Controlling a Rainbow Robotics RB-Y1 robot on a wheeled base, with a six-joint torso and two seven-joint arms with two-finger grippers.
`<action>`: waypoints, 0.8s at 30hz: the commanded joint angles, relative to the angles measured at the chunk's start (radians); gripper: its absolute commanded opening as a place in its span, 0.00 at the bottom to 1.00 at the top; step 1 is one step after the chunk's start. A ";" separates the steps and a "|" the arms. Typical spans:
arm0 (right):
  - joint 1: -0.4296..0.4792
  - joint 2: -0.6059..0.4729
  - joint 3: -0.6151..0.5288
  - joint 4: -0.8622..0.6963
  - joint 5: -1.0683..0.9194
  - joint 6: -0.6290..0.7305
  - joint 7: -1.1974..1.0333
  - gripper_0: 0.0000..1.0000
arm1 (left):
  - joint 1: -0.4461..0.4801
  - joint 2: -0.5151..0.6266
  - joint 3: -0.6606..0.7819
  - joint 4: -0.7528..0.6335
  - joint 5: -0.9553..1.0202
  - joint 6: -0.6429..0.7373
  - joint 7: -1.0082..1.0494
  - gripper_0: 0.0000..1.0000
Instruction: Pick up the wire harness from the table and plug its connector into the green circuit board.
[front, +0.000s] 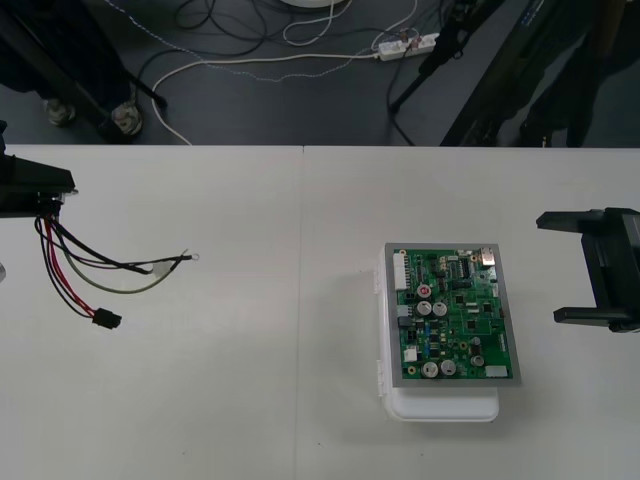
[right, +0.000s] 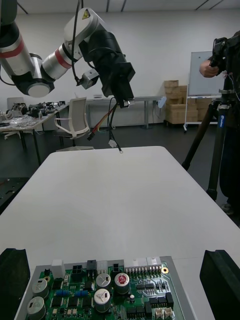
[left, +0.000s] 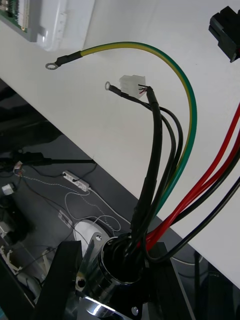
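Over the tabletop's (front: 250, 400) left side, the left gripper's (front: 62, 190) fingers (left: 62, 270) clench the wire harness (front: 100, 265) by its metal socket (left: 117, 282), black plug (front: 105, 320) dangling, the circuit board (front: 452, 315) well apart to the right beside the spread-fingered right gripper (front: 550, 268).

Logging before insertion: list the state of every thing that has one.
Harness: held up, wires dangling.
Plug: hanging free, not in board.
Board: flat on white base.
Left end effector: shut on harness.
Right end effector: open, right of board.

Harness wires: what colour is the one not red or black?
That wire is green with a yellow stripe; see left wrist view.
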 joint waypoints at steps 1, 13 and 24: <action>-0.015 0.001 0.005 -0.024 0.004 -0.006 -0.046 1.00 | -0.037 -0.043 0.060 -0.013 0.068 -0.033 0.147 0.00; -0.015 -0.001 0.005 -0.022 0.004 -0.006 -0.054 1.00 | -0.083 -0.078 0.063 0.110 0.260 -0.028 0.446 0.00; -0.015 -0.002 -0.006 -0.022 0.002 -0.006 -0.057 1.00 | -0.120 -0.158 -0.005 0.264 0.411 0.033 0.626 0.00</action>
